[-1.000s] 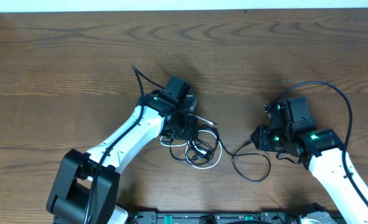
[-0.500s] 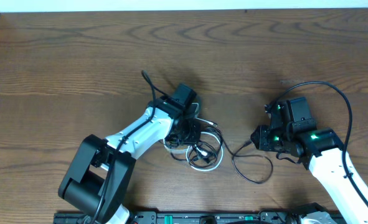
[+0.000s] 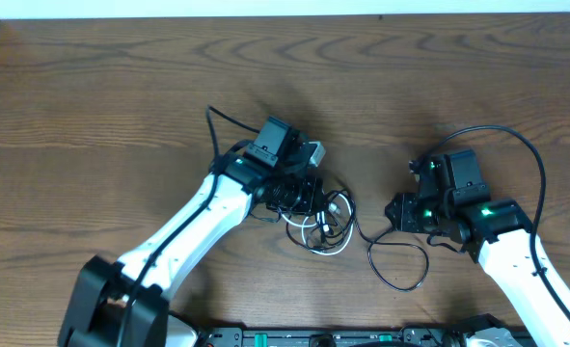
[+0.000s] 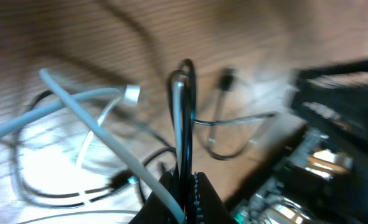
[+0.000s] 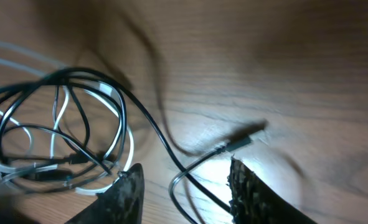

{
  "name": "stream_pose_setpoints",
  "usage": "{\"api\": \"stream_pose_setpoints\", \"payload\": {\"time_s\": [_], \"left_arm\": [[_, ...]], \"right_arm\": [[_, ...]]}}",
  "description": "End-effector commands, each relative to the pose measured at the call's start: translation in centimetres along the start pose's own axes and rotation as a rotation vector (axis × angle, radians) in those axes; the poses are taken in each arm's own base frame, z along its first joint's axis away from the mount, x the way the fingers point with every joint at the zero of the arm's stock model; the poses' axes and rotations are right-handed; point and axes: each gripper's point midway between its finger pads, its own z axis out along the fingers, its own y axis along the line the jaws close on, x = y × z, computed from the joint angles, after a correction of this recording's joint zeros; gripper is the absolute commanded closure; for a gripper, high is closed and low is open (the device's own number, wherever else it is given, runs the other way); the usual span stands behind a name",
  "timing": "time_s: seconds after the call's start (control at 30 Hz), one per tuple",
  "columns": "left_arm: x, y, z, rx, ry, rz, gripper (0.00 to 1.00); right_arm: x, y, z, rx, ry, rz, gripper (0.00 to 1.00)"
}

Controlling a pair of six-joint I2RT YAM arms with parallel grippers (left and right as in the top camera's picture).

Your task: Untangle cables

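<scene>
Black cable (image 4: 186, 118) loop pinched in left pincer (image 4: 187, 188).

Table (image 3: 121, 87): dark wood, clear grain, smooth w/ a low sheen. Black cable (image 4: 188, 118): thin rubbery plastic, slightly glossy. White cable (image 4: 90, 124): smooth plastic, a bit shinier. Arm shell (image 3: 198, 207): glossy white plastic. Right gripper (image 5: 184, 171) fingers (image 5: 249, 190): rough, grainy, matt black.

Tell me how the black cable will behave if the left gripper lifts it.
Probably floppy: the black cable bends into a tight loop above the left gripper. Likely light, being thin. It may drag the white cable along, since their coils cross.
</scene>
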Motion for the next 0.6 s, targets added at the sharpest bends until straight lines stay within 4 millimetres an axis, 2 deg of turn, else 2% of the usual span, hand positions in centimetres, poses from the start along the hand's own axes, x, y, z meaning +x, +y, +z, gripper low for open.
{"api": "stream_pose_setpoints", "payload": {"time_s": [0.0, 0.27, 0.4, 0.57], "left_arm": [[0.1, -2.9, -1.0, 0.129, 0.019, 0.018, 0.93], [0.9, -5.6, -1.7, 0.293, 0.065, 0.082, 0.93], [0.8, -8.0, -2.6, 0.432, 0.074, 0.139, 0.92], [1.2, -9.7, -3.5, 0.538, 0.096, 0.175, 0.93]], "right_arm": [[-0.3, 1.8, -0.4, -0.091, -0.006, -0.01, 0.56], [-0.4, 3.5, -0.6, -0.187, 0.001, -0.031, 0.5], [-0.1, 4.2, -0.7, -0.227, 0.015, -0.056, 0.48], [0.1, 4.6, -0.8, -0.251, 0.016, -0.099, 0.47]]}}
